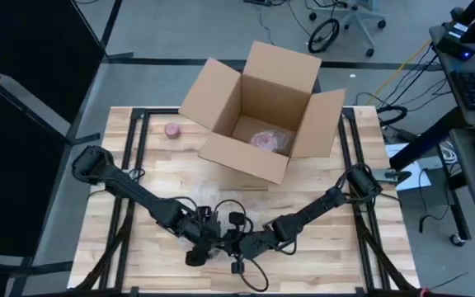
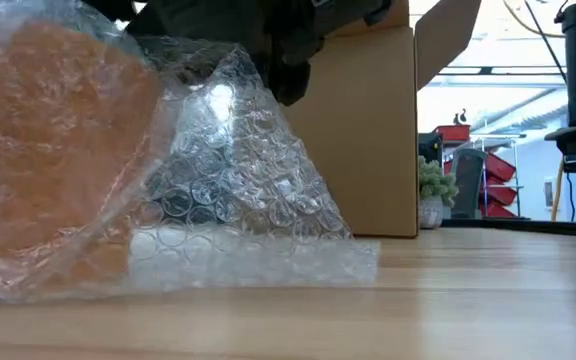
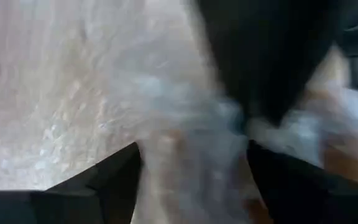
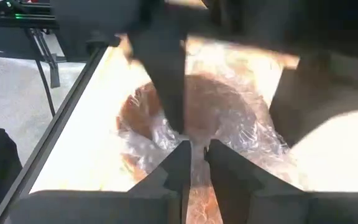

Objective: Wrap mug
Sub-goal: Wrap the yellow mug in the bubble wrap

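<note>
An orange-brown mug [image 2: 48, 130] lies at the table's near edge inside a sheet of clear bubble wrap [image 2: 228, 180], whose loose end lies flat on the wood. Both grippers meet over it. My right gripper [image 4: 194, 163] is shut on the wrap in front of the mug [image 4: 197, 106]. My left gripper [image 3: 193, 180] is open, with its fingers standing on either side of the wrapped bundle. In the high view the arms hide the mug. My right gripper pinches a raised fold of the bubble wrap [image 4: 194, 140] between its two fingers, beside the mug; the wrap rises from the table to the fingers. My left gripper has wrap between its fingers, but I cannot tell whether they touch it.
An open cardboard box [image 1: 262, 111] stands at the far middle of the table with a wrapped pinkish item [image 1: 269, 140] inside. A small pink thing [image 1: 172, 129] lies to the left of the box. Clear bubble wrap lies on the wood between the box and the grippers.
</note>
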`<state>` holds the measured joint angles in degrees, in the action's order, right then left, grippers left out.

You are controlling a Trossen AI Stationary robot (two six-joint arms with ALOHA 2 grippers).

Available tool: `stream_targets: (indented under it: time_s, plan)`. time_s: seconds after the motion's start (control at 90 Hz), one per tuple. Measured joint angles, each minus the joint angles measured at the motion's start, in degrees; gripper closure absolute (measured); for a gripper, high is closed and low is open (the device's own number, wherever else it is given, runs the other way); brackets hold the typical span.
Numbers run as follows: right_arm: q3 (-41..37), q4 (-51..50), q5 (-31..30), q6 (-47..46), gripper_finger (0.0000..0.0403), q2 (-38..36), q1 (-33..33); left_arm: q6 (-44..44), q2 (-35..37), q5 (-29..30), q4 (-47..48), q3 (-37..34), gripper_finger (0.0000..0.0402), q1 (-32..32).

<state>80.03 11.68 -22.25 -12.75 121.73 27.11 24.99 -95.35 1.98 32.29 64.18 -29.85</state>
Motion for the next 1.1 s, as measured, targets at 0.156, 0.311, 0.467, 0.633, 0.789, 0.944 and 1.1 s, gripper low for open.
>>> stream_targets:
  time_s: [0.156,0.311,0.467,0.633,0.789,0.944,1.1]
  plan:
    - [0.0,0.0,-0.1,0.0,0.0358,0.0,0.0,-0.7,3.9,3.2,0.3,0.0,0.0130,0.2]
    - [0.0,0.0,-0.1,0.0,0.0358,0.0,0.0,-1.5,7.5,6.4,0.9,0.1,0.0130,0.1]
    - [-0.1,0.3,0.2,1.3,0.0358,-0.4,0.0,-1.5,10.4,7.6,1.2,0.1,0.0130,0.1]
    - [1.5,-2.5,0.1,5.0,0.0357,-2.3,0.3,-2.1,11.7,7.7,1.4,0.2,0.0130,0.1]
    - [6.7,-8.5,0.0,6.3,0.0331,-2.9,0.3,-3.3,11.9,8.0,1.3,0.2,0.0130,0.1]
    - [11.6,-15.1,0.2,7.9,0.0274,-3.0,0.3,-3.2,11.9,8.1,1.3,0.2,0.0130,0.1]
    - [22.9,-44.0,0.2,3.5,0.0226,-4.1,1.5,-2.9,11.9,8.2,1.1,0.2,0.0130,-0.2]
